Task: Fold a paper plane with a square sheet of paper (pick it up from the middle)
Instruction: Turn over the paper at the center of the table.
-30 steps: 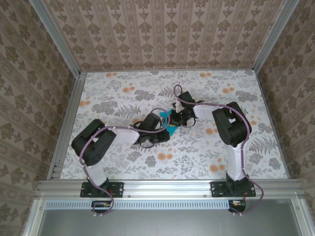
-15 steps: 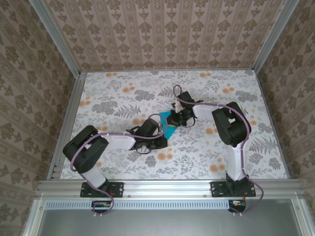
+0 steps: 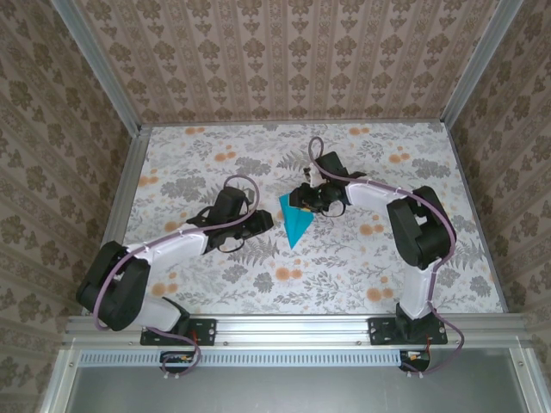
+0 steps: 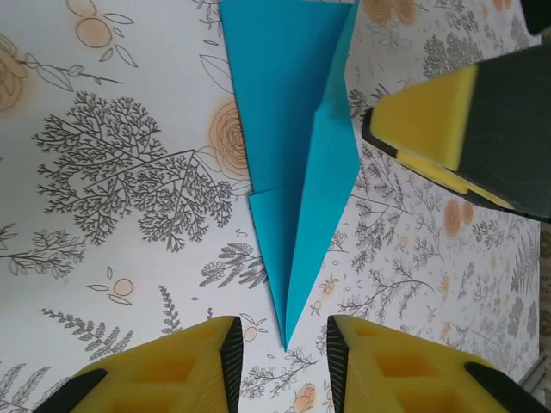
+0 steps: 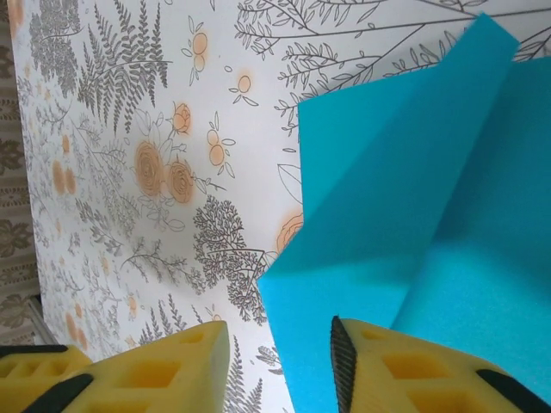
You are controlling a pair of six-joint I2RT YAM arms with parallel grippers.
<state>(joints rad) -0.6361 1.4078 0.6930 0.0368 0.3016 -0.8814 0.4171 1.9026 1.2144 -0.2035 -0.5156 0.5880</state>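
Paper plane lies flat on the floral table, nose toward the arm bases. Left gripper sits partly open at its nose, holding nothing. Right gripper is at the tail, jaws apart, empty.

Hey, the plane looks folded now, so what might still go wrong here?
The nose of the paper plane points into the gap of the open left tool, so any forward drift could crumple it. In the right wrist view a flap seems to lift off the table, close to the open right tool, which could snag it.
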